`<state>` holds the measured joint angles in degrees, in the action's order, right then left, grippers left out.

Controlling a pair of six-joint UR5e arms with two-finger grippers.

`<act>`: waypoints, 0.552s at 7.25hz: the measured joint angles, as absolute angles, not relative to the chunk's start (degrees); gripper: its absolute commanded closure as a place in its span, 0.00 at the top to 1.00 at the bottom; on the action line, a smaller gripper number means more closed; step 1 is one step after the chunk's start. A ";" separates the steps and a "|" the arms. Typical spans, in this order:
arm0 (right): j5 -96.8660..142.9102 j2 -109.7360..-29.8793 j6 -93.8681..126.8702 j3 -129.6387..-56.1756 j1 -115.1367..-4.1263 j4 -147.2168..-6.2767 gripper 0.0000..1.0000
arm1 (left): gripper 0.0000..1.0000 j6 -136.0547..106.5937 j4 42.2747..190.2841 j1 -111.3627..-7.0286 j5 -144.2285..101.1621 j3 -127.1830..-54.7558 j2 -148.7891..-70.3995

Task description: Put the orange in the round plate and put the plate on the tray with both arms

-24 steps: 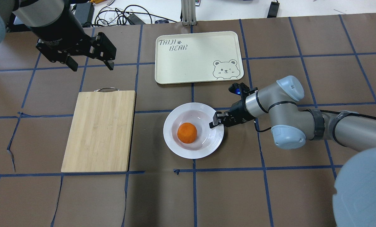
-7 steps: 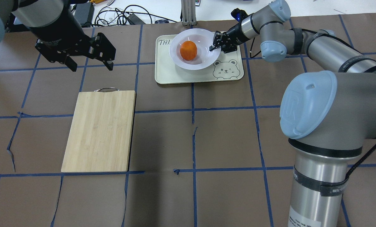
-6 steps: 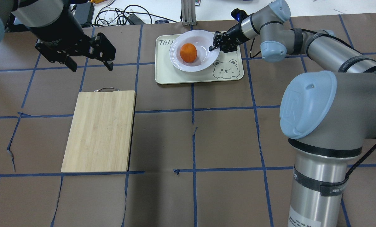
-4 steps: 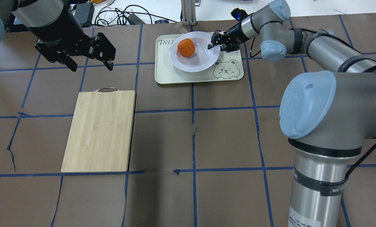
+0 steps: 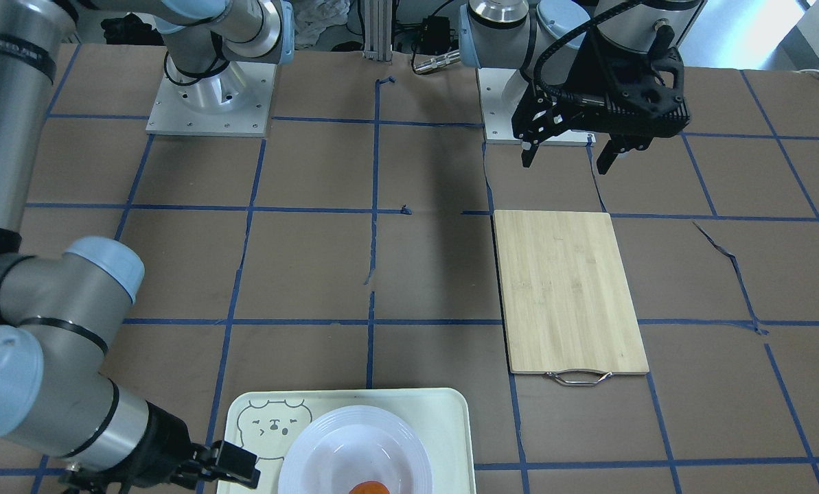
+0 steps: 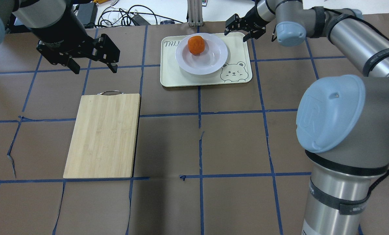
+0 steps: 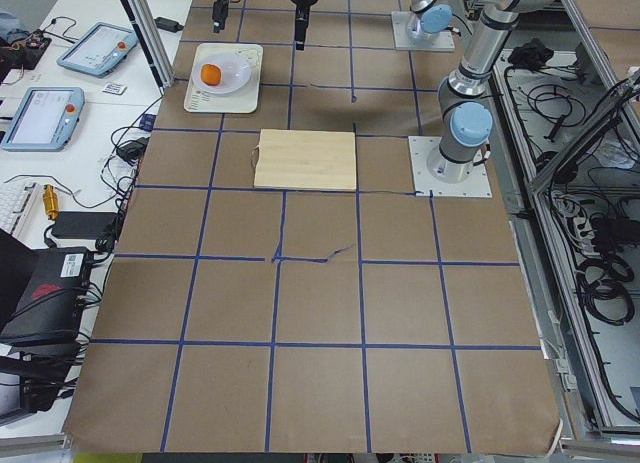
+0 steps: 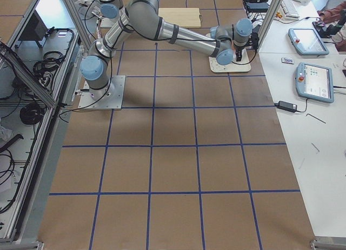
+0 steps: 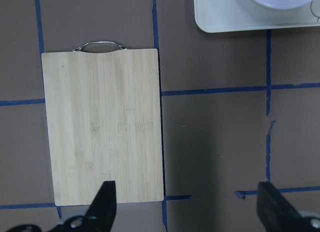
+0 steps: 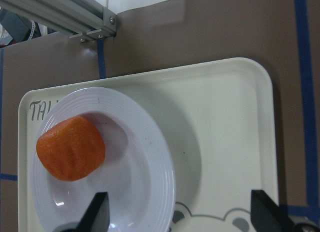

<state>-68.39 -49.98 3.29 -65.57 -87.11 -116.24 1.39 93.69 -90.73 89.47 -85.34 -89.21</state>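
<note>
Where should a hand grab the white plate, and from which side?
Best pinch the plate by its wide rim at the right edge, coming in low from the robot's right: the rim flares up off the tray, that side is bare, and the orange sits toward the far rim.

We see bare table down the middle, a wide lane between the cutting board [image 6: 103,135] and the right arm's base. The tray [image 6: 171,76] takes the far centre, and the round plate [image 6: 210,63] with the orange [image 6: 196,45] fills its left. Its bear corner is free. The right gripper [image 6: 236,36] hangs spread over its far right corner, the left gripper [image 6: 95,69] spread beyond the board.
</note>
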 measured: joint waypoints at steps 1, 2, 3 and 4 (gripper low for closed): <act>-74.35 -55.62 3.24 -65.86 -87.17 -107.51 1.00 | 1.00 1.40 93.67 -90.72 89.45 -85.34 -89.22; -79.68 -60.51 3.24 -66.36 -87.32 -99.60 1.00 | 1.00 1.47 93.66 -90.71 89.50 -85.36 -89.22; -83.07 -64.71 3.34 -67.19 -87.53 -93.37 1.00 | 1.00 1.58 93.67 -90.70 89.63 -85.40 -89.17; -85.44 -68.83 3.57 -68.72 -87.65 -89.37 1.00 | 1.00 1.66 93.70 -90.70 89.71 -85.41 -89.14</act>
<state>-85.44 -68.83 3.57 -68.72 -87.65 -89.37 1.66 93.70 -90.70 89.71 -85.41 -89.14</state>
